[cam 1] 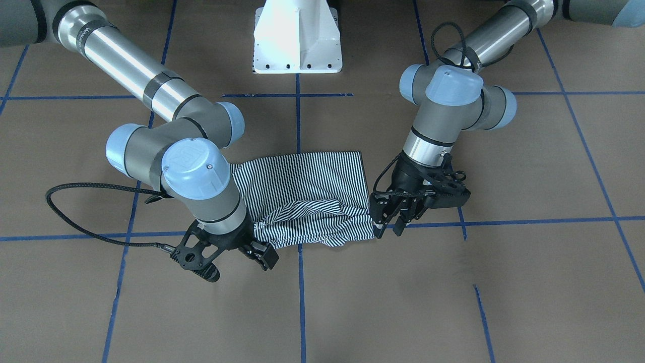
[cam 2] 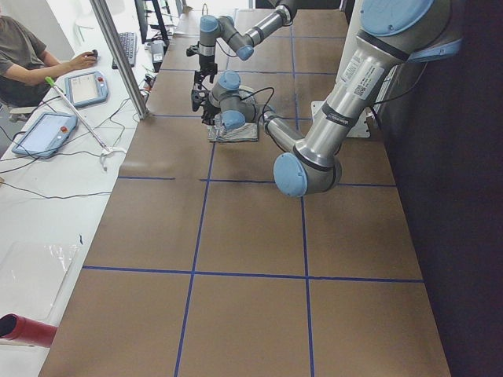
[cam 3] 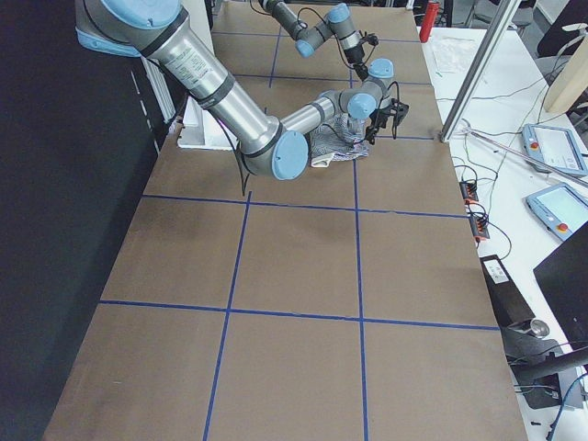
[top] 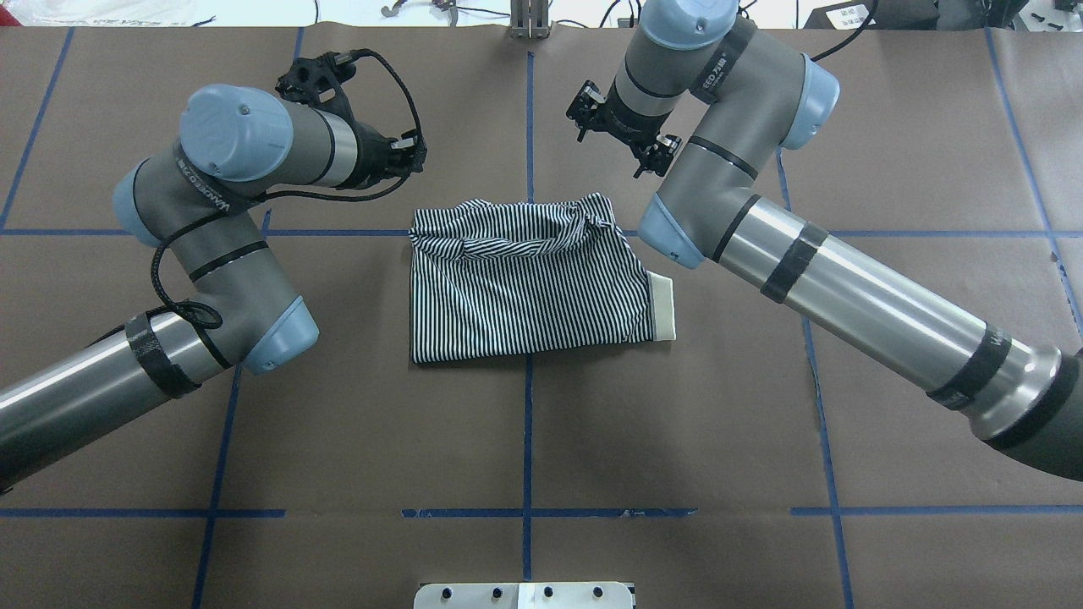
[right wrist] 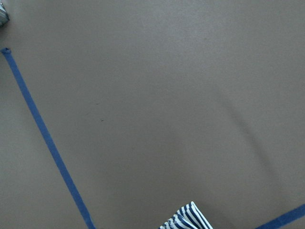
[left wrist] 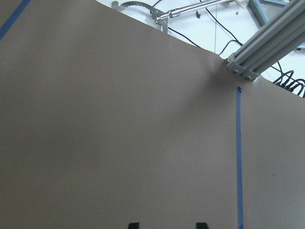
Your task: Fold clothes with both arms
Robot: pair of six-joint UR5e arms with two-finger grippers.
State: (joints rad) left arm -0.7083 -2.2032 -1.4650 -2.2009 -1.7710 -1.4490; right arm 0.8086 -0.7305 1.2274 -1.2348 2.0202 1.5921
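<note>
The striped shirt (cam 1: 302,181) lies folded into a rough rectangle on the brown table, its far edge rumpled (top: 541,233) and its cream collar (top: 662,309) sticking out on one side. My left gripper (cam 1: 388,226) hangs open just beside the shirt's rumpled corner, holding nothing. In the left wrist view its fingertips (left wrist: 134,225) stand apart over bare table. At the opposite rumpled corner, low over the table, my right gripper (cam 1: 262,254) looks open and empty. The right wrist view catches only a tip of the shirt (right wrist: 186,218).
The white pedestal base (cam 1: 297,40) stands behind the shirt. Blue tape lines (top: 527,423) cross the brown table. In the exterior left view a person (cam 2: 23,55) sits at a side bench with tablets (cam 2: 86,86) beyond an aluminium post (cam 2: 118,55).
</note>
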